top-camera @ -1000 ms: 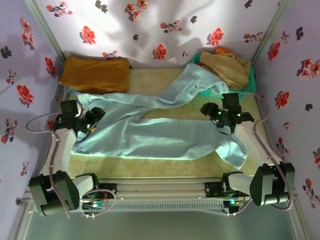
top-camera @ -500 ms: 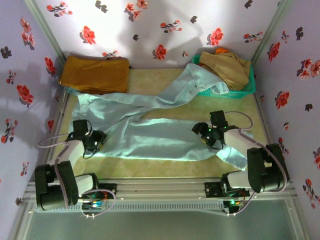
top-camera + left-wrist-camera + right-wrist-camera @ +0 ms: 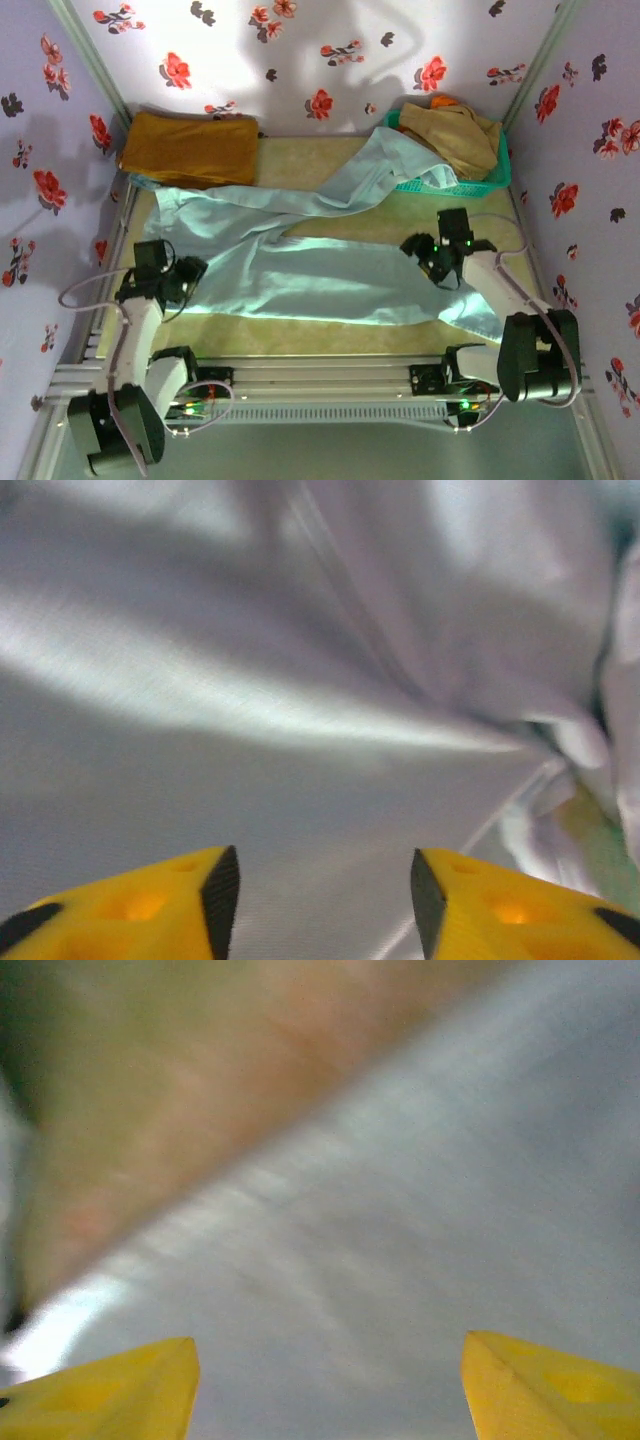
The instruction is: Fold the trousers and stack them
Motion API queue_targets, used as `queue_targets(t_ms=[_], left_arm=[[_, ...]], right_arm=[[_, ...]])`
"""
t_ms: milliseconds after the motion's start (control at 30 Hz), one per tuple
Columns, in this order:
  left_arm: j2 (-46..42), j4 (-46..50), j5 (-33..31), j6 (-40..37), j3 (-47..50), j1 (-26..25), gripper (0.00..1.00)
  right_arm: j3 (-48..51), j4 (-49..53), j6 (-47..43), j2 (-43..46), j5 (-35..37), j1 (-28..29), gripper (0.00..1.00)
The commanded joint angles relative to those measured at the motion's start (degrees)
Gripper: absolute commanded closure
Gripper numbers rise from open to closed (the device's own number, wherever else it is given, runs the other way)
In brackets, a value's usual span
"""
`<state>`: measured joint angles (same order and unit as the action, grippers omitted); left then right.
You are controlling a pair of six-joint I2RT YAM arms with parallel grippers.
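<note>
The pale blue-grey trousers [image 3: 320, 285] lie spread across the table. One leg runs left to right along the near side, and the other angles up to the far right onto the basket. My left gripper [image 3: 190, 272] hovers at the trousers' left end. In the left wrist view it [image 3: 325, 900] is open, with smooth cloth [image 3: 300, 680] close below and nothing between the pads. My right gripper [image 3: 418, 250] is over the near leg's right part. Its jaws [image 3: 330, 1380] stand wide open above the cloth [image 3: 400, 1260], whose edge borders the tan table [image 3: 200, 1080].
A folded mustard-brown cloth [image 3: 190, 148] lies at the far left. A green basket [image 3: 490, 180] at the far right holds beige-tan garments [image 3: 455, 135]. Flowered walls close in the left, right and far sides. Bare tan mat [image 3: 300, 155] shows between cloth and basket.
Both grippers came toward the near side and lower over the trousers. The right one has since drawn back a little to the right. The left one sits slightly further left.
</note>
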<state>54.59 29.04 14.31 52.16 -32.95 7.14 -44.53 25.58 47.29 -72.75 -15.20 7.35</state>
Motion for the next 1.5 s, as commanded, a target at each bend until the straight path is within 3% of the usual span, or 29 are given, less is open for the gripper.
queue_targets(t_ms=[0, 200, 467, 667, 867, 900, 1000, 1100, 1200, 1467], left_arm=[[11.3, -7.7, -0.8, -1.1, -10.1, 0.7, 0.32], [33.7, -15.1, 0.1, 0.0, -27.9, 1.0, 0.16], [53.8, -16.5, -1.2, 0.4, -44.4, -0.4, 0.15], [61.0, -16.9, -2.8, -0.4, -49.9, -0.5, 0.38], [64.2, -16.6, -3.8, -2.6, -53.4, -0.5, 0.77], [64.2, -17.0, -3.8, -2.8, -53.4, -0.5, 0.82], [63.6, -16.9, -3.9, -3.6, -53.5, -0.4, 1.0], [61.9, -16.1, -3.8, -4.5, -53.7, -0.4, 1.0], [58.6, -15.9, -3.7, -4.8, -53.3, -0.4, 1.0], [50.3, -14.1, -0.7, -4.8, -53.8, -0.3, 1.0]], right_arm=[[-11.0, -3.8, -2.3, -6.3, 2.8, 0.6, 0.28], [-22.9, -7.3, -1.0, -17.1, 5.3, 0.0, 0.25], [-25.9, -9.8, 1.7, -24.4, 0.6, 0.7, 0.23], [-25.2, -13.8, 2.7, -27.9, -1.3, 1.9, 0.22], [-30.3, -17.0, 3.0, -36.2, -4.0, 3.0, 0.25], [-31.2, -17.7, 3.3, -37.6, -4.0, 3.1, 0.27], [-32.3, -19.0, 3.6, -39.2, -4.3, 3.3, 0.51], [-32.4, -18.3, 2.6, -37.4, -2.5, 3.3, 0.85], [-32.7, -17.2, 1.5, -33.8, -1.9, 3.5, 1.0], [-35.9, -13.3, -1.1, -25.9, -0.6, 3.6, 1.0]])
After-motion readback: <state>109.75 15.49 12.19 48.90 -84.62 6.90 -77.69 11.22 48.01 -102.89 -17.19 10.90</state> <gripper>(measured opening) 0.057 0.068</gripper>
